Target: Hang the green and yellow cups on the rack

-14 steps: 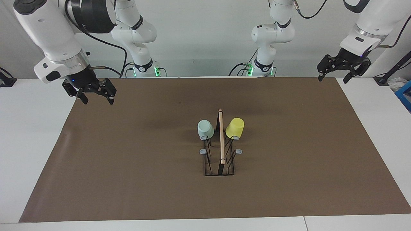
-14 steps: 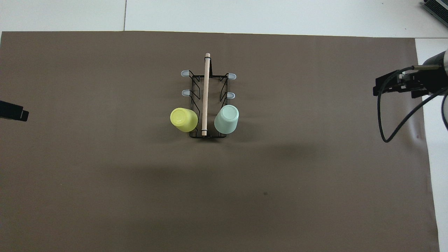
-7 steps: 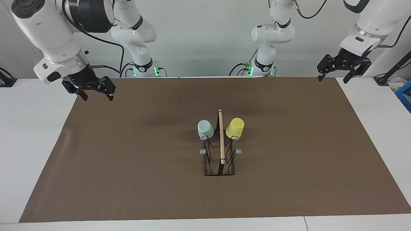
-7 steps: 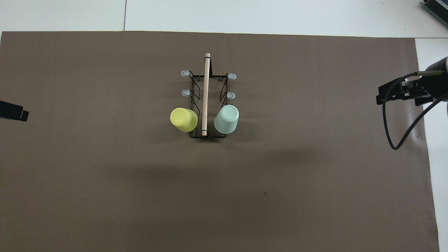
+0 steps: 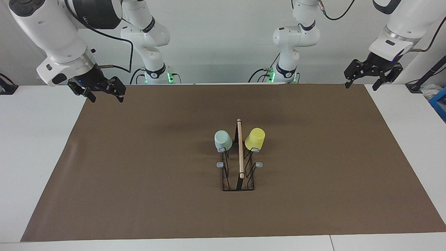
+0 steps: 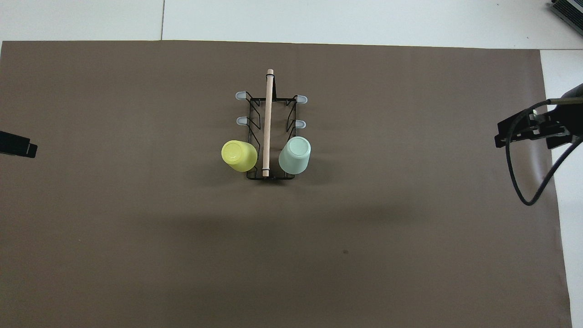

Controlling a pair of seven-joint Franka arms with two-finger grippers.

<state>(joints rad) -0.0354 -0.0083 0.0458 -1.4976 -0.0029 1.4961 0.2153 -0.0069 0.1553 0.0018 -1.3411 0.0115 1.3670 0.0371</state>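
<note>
Two cups, green cup point(image 5: 223, 140) and yellow cup point(image 5: 255, 138), are hanging on the rack point(image 5: 239, 174); we are holding the left gripper point(image 5: 370, 74) and right gripper point(image 5: 100, 91) wide, empty, well apart. Any bump risks unseating them.

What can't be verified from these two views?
- Pegs under the green cup and yellow cup: covered by the cups in both views, so seating on the rack is unconfirmed.
- Left hand: cut off by the overhead view's edge.
- Right hand: partly cut off by the overhead view's edge and crossed by its cable.
</note>
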